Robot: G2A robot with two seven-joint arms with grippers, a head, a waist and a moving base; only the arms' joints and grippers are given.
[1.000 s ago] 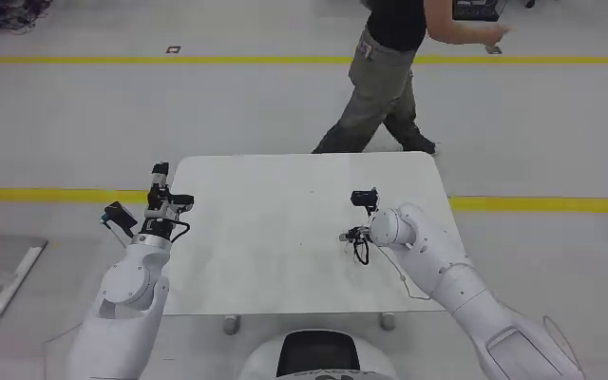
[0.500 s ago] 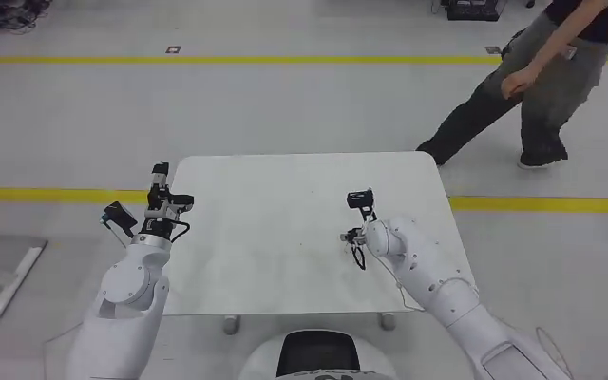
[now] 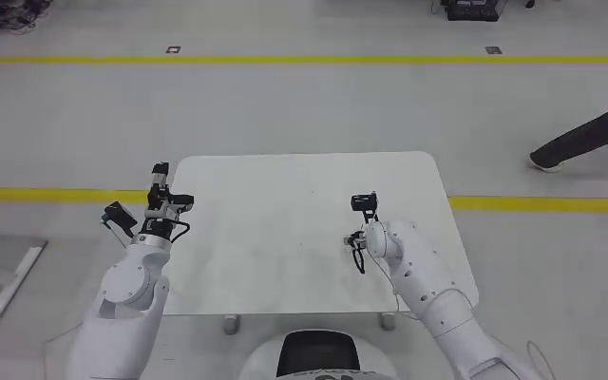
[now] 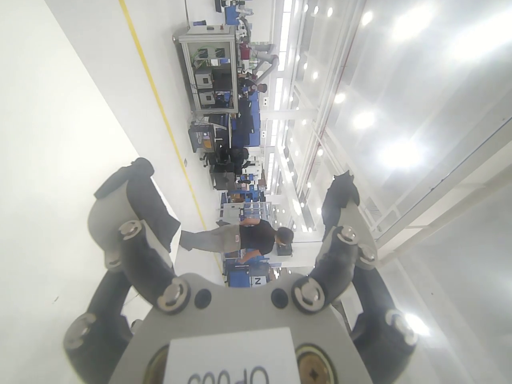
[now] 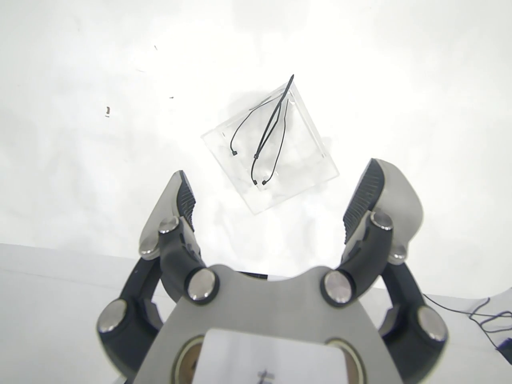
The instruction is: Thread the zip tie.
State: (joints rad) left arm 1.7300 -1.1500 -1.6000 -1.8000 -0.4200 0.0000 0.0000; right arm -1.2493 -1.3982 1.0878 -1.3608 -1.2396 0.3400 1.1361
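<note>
Your right gripper [image 5: 276, 171] hangs over the white table [image 5: 120, 21] with its jaws spread wide and nothing between them. The ribbed pads [image 5: 186, 197] face each other across open air. Straight ahead of those jaws, just past the fingertips and roughly centred on the gap, a small clear box [image 5: 312, 149] rests on the tabletop. It is turned so that one corner points back toward the gripper.

The zip ties [image 5: 269, 127] lie inside that box. You have several thin black strands there, with their small heads at the end nearer the jaws. Their tails gather at the far corner, where one tip pokes out over the rim. The strands cross one another near that far end. Neither finger touches the box or a tie.

Off to one side of the jaws, well apart from the box, a few dark specks [image 5: 107, 111] mark the table.

Your left gripper [image 4: 242, 173] is likewise open, its jaws wide apart and empty, aimed out at the room beyond the table. Seen from above, it stands by the table's left edge, well apart from the right gripper, which is over the right half.
</note>
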